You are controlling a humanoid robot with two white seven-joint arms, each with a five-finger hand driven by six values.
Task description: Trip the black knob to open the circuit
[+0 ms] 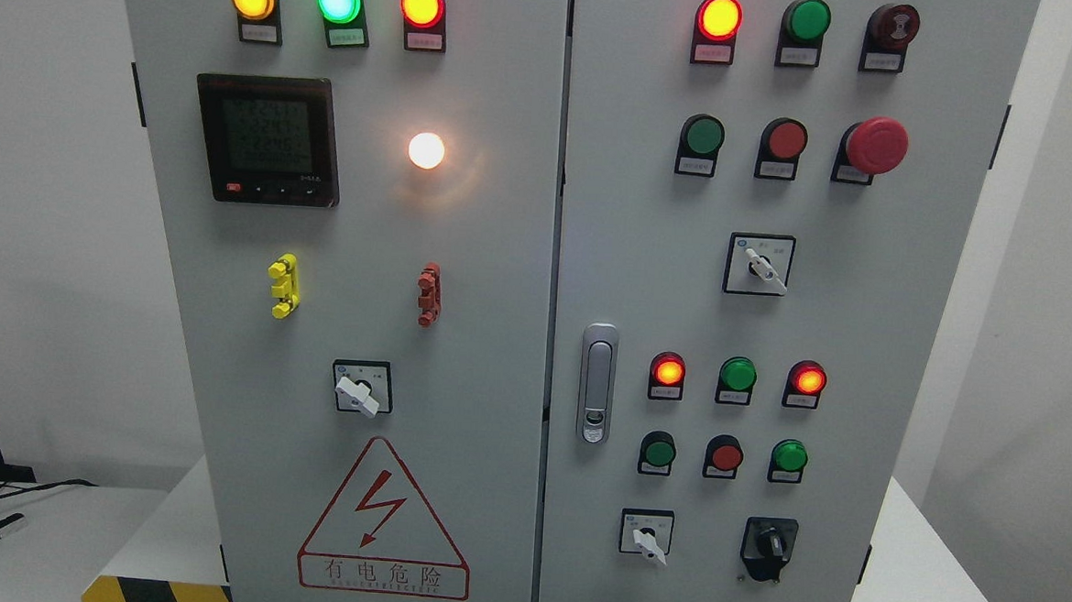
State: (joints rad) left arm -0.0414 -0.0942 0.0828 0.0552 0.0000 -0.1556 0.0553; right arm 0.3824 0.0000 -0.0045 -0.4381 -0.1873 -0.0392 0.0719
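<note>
Neither hand shows in the head view, so how the fingers stand cannot be told. A grey cabinet [497, 336] with two doors fills the frame. The black knob [769, 544] sits at the lower right of the right door, its pointer roughly upright, just right of a white selector switch [647, 536]. Above them are two rows of three lamps and buttons: in the upper row the red outer lamps [668, 372] glow and the green middle one is dark. A door latch [597, 382] stands at the left edge of the right door. Higher up are another white selector [760, 265], a red mushroom button [876, 145], and a lit red lamp [719, 18] at top. On the left door, yellow, green and red lamps [339, 1] glow along the top, a meter display [267, 138] sits below them, and a white lamp [426, 150] shines beside it. A warning triangle [385, 522] with a lightning bolt marks the bottom of that door. The cabinet rests on a white worktop [925, 578] with yellow-black striped edging.
</note>
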